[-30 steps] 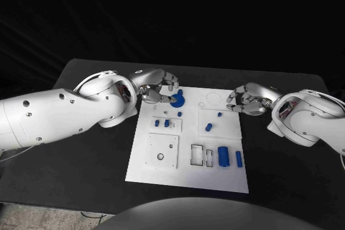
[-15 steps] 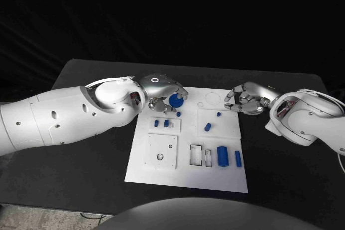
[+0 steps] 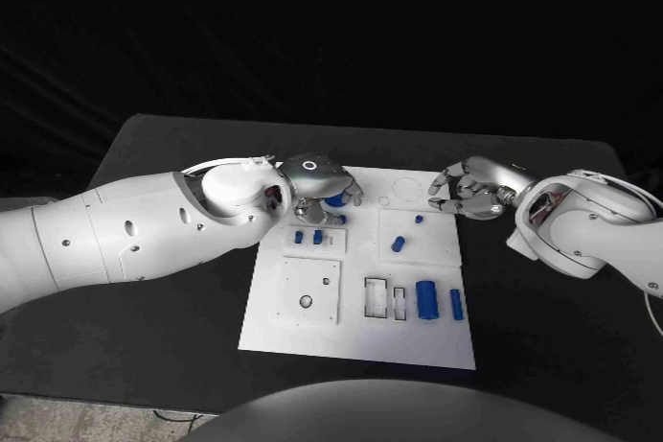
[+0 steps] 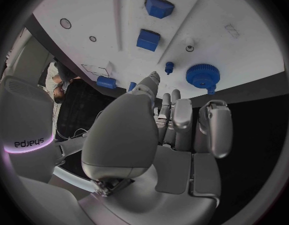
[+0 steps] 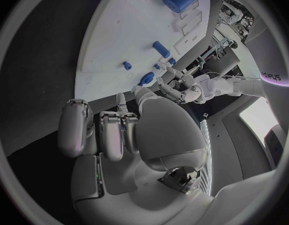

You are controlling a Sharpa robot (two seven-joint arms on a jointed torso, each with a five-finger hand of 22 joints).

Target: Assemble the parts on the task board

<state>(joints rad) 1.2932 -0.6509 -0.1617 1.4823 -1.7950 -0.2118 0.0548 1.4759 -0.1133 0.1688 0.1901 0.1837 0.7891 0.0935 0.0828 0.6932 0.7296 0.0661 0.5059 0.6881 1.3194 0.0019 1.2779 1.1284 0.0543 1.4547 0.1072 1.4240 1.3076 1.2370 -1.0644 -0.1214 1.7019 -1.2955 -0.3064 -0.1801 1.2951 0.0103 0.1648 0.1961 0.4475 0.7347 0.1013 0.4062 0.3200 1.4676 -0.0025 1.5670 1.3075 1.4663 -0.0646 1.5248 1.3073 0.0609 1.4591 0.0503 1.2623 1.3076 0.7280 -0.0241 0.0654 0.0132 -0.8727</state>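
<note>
On the black worktop point(image 3: 166, 356) lies the white task board point(image 3: 415, 341), its blue parts point(image 3: 428, 300) spread over it. Over the board's far left corner hovers the left robot hand point(image 3: 321, 181), fingers apart and holding nothing, just above a blue gear-shaped part point(image 4: 202, 75). Beside the board's far right edge, the right robot hand point(image 3: 474, 191) hangs with fingers curled in, empty.

Dim scene, dark backdrop, fisheye-bent edges
</note>
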